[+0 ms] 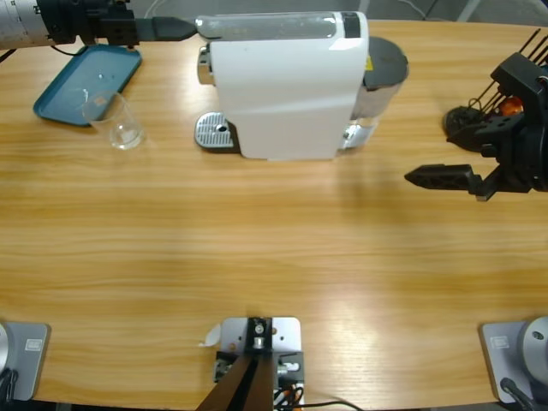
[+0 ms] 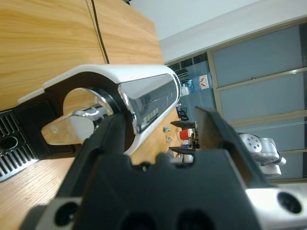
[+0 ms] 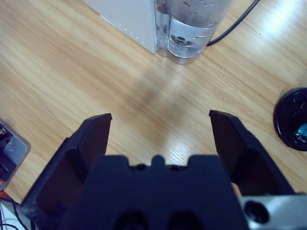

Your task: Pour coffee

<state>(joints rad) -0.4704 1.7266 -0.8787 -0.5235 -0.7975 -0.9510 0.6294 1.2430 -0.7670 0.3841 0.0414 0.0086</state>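
Nearest the camera, the wooden table [image 1: 282,274] lies bare, pale grain with soft glare patches.

Right gripper [image 1: 425,176] hovers over the table at the right side, well apart from the machine. Its jaws stand wide apart with nothing between them; the right wrist view shows only wood beneath, with the clear water tank [image 3: 192,28] ahead and a black cable trailing from it.

Mid-table: white coffee machine [image 1: 287,86], its metal drip tray [image 1: 214,133] on its left side. The empty clear glass cup [image 1: 120,122] stands just beside the teal tray [image 1: 86,79], touching or overlapping its near edge; we cannot tell which. The cup is well apart from the drip tray, so nothing is yet under the spout.

Far edge: left gripper [image 1: 175,28] reaches in from the upper left corner to the machine's silver top lever [image 2: 148,98]. In the left wrist view the jaws are parted, one finger [image 2: 112,136] against the chrome end of the lever, the other clear of it. We judge they are not yet clamped, though the overhead angle is poor here.

Step in hand, as we read it: working the lever. To do it well, centre the lever between the jaws before closing, and move along its hinge arc so the machine does not slide. The cup must go onto the drip tray before brewing.

Room: grey glazed partition, a water bottle, small items on a distant table.
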